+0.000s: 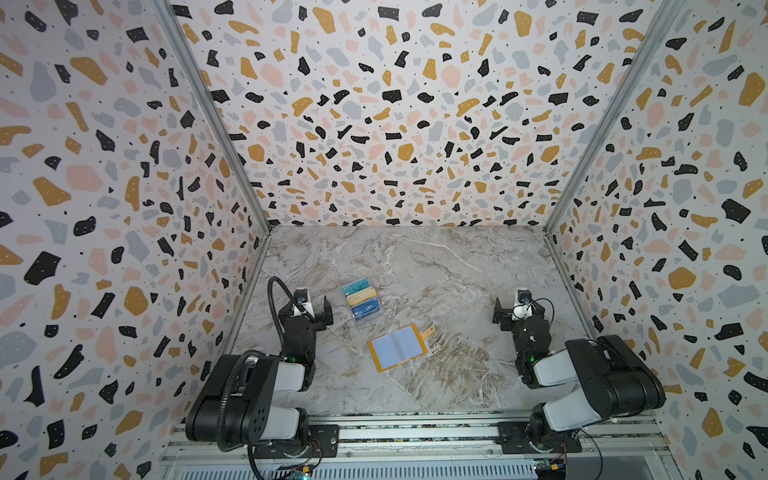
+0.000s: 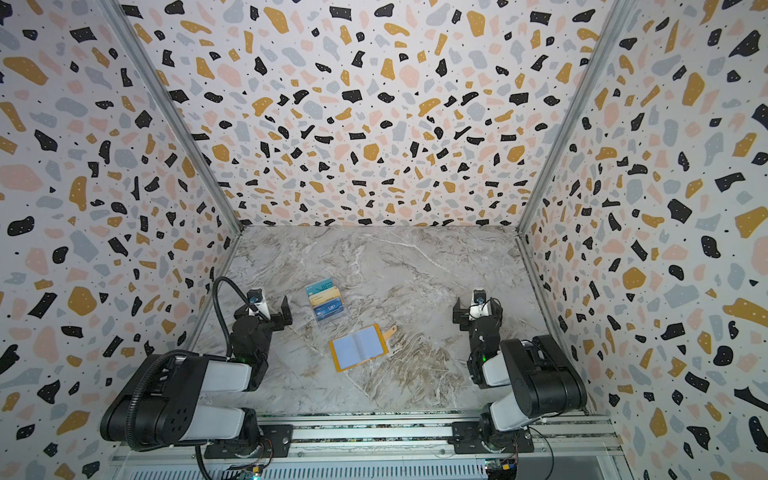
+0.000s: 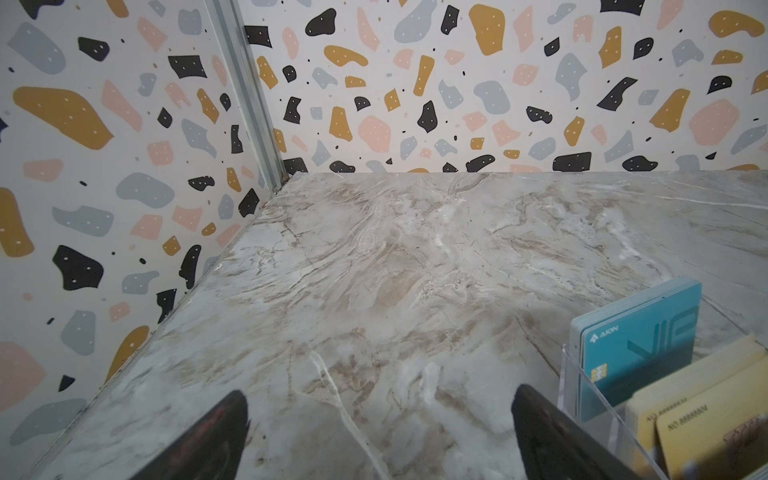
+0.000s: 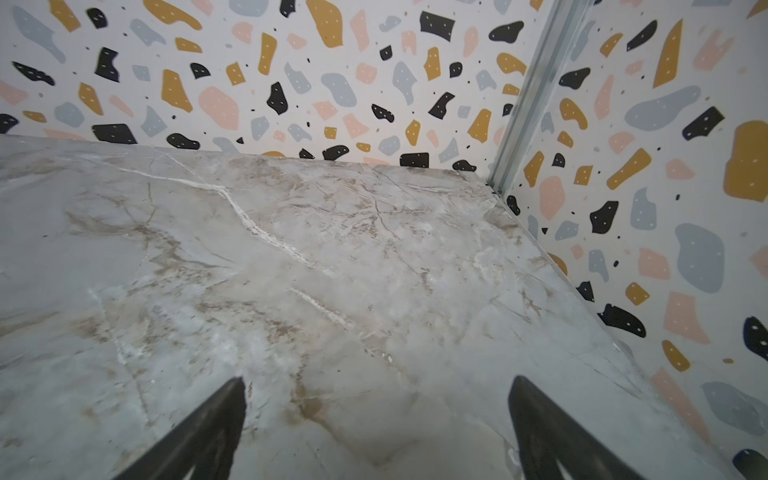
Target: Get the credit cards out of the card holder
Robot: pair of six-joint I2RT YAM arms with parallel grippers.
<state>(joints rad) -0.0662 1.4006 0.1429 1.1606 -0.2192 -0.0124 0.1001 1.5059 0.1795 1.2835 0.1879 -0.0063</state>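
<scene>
Top views both show teal, gold and blue plastic credit cards (image 1: pixel 362 301) standing in a clear acrylic rack (image 1: pixel 368 319), the orange folding card holder (image 1: pixel 397 347) seemingly empty, left tool (image 3: pixel 378 417) and right tool (image 4: pixel 376 411) wide, holding nothing.

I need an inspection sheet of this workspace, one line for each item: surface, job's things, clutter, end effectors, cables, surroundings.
Surface: grey-beige marble-patterned tabletop, no spills seen.
Job's things: teal plastic cards, beige-gold cards and dark blue cards stand in the tiers of a clear acrylic stand; orange booklet-style card holder lies open and flat, apart from the stand, sleeves look empty from above.
Clutter: nothing seen.
End effectors: left end effector open, close beside the stand, holding nothing; right end effector open over bare tabletop, holding nothing.
Cables: black ribbed hose arches over the left arm, away from the cards.
Surroundings: terrazzo-patterned walls on three sides; aluminium rail under the arm bases.
</scene>
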